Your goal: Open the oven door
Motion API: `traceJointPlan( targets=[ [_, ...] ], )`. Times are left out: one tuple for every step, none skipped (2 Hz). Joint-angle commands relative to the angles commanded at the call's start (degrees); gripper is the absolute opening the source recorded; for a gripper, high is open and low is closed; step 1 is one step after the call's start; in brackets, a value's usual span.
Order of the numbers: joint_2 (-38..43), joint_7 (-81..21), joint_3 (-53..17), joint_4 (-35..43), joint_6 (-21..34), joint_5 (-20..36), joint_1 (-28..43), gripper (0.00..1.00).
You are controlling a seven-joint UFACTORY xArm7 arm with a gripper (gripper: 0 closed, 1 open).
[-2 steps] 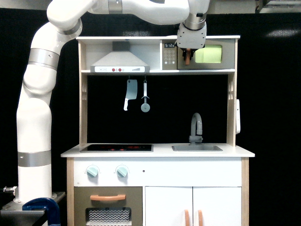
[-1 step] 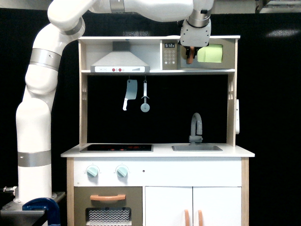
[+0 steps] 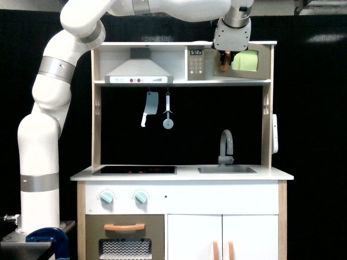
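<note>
The oven door (image 3: pixel 248 62) is a small taupe-grey panel with a yellow-green window, in the top right of the toy kitchen's upper shelf. Its short orange handle (image 3: pixel 224 63) runs vertically along the door's left edge. My gripper (image 3: pixel 226 56) comes down from above and is shut on that handle. The door's left edge stands out from the cabinet front, swung partly open on its right side. The arm reaches in from the exterior view's left, over the top of the kitchen.
A keypad panel (image 3: pixel 196 63) sits just left of the door, and a range hood (image 3: pixel 138 73) further left. A toy cleaver (image 3: pixel 147 108) and pizza cutter (image 3: pixel 168 111) hang below. Lower down are the faucet (image 3: pixel 225 146), hob (image 3: pixel 134 170), a larger lower door (image 3: pixel 124 228) and white cabinet doors (image 3: pixel 222 238).
My gripper has moved towards the exterior view's right with the handle, and the door's left edge has swung out from flush to partly open.
</note>
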Motion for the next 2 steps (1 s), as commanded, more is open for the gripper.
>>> traceJointPlan(
  targets=[
    [3.3, -0.4, 2.0, 4.4, 2.5, 0.5, -4.6, 0.0],
    [4.5, -0.5, 3.1, 5.9, 3.2, 0.4, -6.4, 0.0]
  ],
)
